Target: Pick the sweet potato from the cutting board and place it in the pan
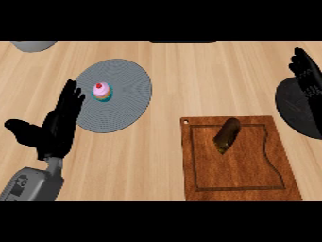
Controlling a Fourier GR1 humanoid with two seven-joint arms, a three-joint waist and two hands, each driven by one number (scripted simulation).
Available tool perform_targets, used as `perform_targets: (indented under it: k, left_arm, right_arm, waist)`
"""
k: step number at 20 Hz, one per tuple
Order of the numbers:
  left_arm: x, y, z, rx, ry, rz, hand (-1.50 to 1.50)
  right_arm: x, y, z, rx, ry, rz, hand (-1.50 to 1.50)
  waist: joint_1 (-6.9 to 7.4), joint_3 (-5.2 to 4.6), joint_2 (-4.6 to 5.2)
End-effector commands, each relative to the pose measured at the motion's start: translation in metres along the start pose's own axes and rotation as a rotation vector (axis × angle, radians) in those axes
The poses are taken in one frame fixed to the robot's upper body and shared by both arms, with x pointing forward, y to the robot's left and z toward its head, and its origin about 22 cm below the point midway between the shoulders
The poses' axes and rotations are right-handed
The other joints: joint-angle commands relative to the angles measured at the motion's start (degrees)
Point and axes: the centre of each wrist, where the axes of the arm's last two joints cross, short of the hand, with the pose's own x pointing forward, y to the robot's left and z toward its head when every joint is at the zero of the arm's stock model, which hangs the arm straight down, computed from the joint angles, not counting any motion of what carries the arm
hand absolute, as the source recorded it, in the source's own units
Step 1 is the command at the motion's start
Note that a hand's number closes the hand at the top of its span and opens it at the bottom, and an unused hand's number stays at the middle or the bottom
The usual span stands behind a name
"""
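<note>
A: On the cutting board [236, 158], toward its upper middle, lies the sweet potato [227, 133]. It is brown, long, and set at a slant, its upper end leaning to the right. Nothing touches it.

B: And the board itself?

A: It is dark wood with a groove running round inside its edge and a small hole at its upper left corner. It sits on the light wooden table [191, 80], in the lower right part of the view.

B: Where is the pan?

A: The pan [296, 106] is dark and round, at the right edge, just above and to the right of the board. Only part of it shows, because the right hand [311, 78] is in front of it.

B: What is that hand doing?

A: It is released, fingers straight and pointing up, holding nothing. It stands well apart from the sweet potato.

B: And the left hand?

A: The left hand [55, 127] shows at the left, its grey forearm coming in from the lower edge. Its fingers are straight and its thumb is spread out to the left. It grasps nothing.

B: Anything else on the table?

A: A grey round plate [125, 97] lies just right of the left hand, its edge partly hidden by the fingertips. On it stands a small cupcake [102, 91] with pink icing and a red top. At the upper left edge a pale grey rounded object [33, 45] shows in part; I cannot tell what it is.
</note>
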Motion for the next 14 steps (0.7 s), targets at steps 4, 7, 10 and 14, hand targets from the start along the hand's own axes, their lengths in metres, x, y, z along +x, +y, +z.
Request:
perform_targets:
  k: [4, 7, 10, 14]
  left_arm:
    - [0.006, 0.018, 0.001, -0.088, -0.013, -0.222, 0.0]
    - [0.011, 0.016, 0.0, -0.118, -0.028, -0.252, 0.0]
    - [0.013, 0.021, 0.001, -0.169, -0.004, -0.327, 0.0]
    - [0.01, 0.019, 0.005, -0.218, 0.036, -0.362, 0.0]
  right_arm:
    - [-0.058, -0.04, 0.026, -0.43, 0.548, 0.163, -1.5]
    - [-0.099, -0.079, 0.077, -0.322, 0.869, 0.591, -1.5]
    - [-0.108, -0.086, 0.086, -0.579, 0.976, 0.706, 1.5]
    - [-0.109, -0.042, 0.081, -0.75, 0.987, 0.708, -1.5]
  waist:
    - [-0.74, 0.51, 0.19]
    - [-2.01, -1.59, 3.94]
    - [-0.91, -0.11, 0.94]
    - [0.73, 0.12, -0.11]
